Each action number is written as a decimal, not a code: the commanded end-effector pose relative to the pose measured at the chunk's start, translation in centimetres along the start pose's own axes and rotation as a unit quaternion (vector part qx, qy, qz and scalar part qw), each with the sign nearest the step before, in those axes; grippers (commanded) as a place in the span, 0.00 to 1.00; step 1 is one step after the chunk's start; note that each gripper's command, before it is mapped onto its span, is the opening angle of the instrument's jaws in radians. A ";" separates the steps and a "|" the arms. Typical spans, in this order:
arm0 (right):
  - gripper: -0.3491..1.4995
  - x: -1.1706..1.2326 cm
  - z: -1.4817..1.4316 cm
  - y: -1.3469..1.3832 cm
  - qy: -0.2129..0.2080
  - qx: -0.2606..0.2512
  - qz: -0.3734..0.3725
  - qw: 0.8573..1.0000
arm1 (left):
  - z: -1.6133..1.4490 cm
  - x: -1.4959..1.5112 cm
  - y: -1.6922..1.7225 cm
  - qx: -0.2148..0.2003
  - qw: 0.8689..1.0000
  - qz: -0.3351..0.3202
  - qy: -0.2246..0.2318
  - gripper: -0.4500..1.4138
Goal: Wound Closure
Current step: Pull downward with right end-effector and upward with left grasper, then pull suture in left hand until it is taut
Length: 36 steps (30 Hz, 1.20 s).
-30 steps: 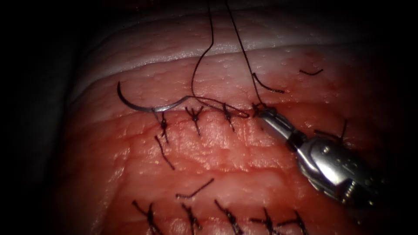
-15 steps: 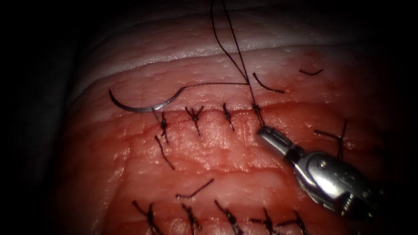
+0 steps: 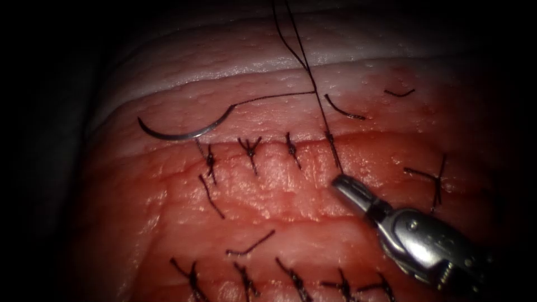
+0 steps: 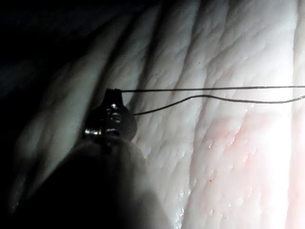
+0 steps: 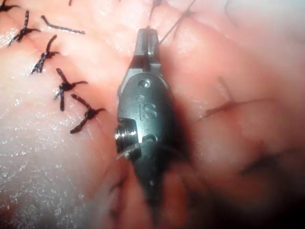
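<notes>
R tool [image 3: 342, 183] sat just below the cut line, tip at the low end of the short thread tail [image 3: 334, 152] that ran down from the rightmost knot [image 3: 329, 137] of the upper suture row. Jaws looked closed together w/ the tail end meeting the tip, so prob pinching that thread, though the grip itself was tiny. In the R wrist view the same tool [image 5: 148, 40] showed jaws pressed narrow, a strand leaving its tip.

L tool [image 4: 113, 98] was seen in its own wrist view, out over pale tissue [image 4: 228, 157]: jaws closed on the thread [image 4: 209, 88], one strand taut, a second slacker one beneath it.

Needle [image 3: 179, 131] lay free on the tissue [image 3: 268, 184], on the far side of the cut and toward its left end, held by neither tool, not in the tissue. Long axis roughly along the cut, curve bowing down, swaged end to the right, where its thread [image 3: 274, 97] ran off rightward to join the two strands rising out of view. R tool was well apart from the needle, w/ three tied stitches between.

Loose cut ends of thread [image 3: 344, 109] lay about; no containers here.
</notes>
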<state>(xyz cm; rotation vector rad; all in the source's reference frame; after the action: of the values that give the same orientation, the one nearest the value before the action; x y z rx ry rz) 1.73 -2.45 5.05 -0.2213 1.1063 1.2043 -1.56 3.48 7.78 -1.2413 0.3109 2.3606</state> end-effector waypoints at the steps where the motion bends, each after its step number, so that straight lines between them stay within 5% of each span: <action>1: 0.00 -0.13 -0.02 -0.06 -0.004 0.001 0.002 1.000 | 0.07 0.01 -0.07 0.002 1.000 0.003 0.003 0.00; 9: 0.00 -0.15 -0.07 -0.06 0.003 0.008 0.005 1.000 | 0.02 0.01 0.01 -0.005 1.000 0.009 0.017 0.00; 10: 0.08 -0.13 -0.06 -0.06 0.006 0.010 0.006 1.000 | -0.01 0.02 0.08 -0.008 1.000 0.007 0.020 0.00; 11: 0.37 -0.10 -0.04 -0.05 0.008 0.013 0.008 1.000 | -0.05 0.03 0.14 -0.013 1.000 0.008 0.024 0.00; 13: 0.58 -0.06 -0.04 -0.02 0.009 0.022 0.012 1.000 | -0.16 0.06 0.29 -0.029 0.999 0.010 0.027 0.00; 18: 0.79 0.08 -0.08 0.08 0.002 0.026 0.016 1.000 | -0.65 0.25 0.73 -0.082 0.996 0.010 0.024 0.00; 24: 0.84 0.30 -0.23 0.21 0.004 0.035 0.023 0.999 | -1.40 0.67 1.16 -0.119 0.992 0.018 0.031 0.00; 36: 0.64 0.63 -0.12 0.51 -0.010 0.033 0.026 0.999 | -2.49 1.59 1.79 -0.151 0.986 0.062 0.038 0.00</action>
<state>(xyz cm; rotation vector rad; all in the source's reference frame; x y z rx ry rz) 1.13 -1.92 4.65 -0.1290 1.1329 1.2124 -1.38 1.31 4.92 -1.4962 0.0503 2.5490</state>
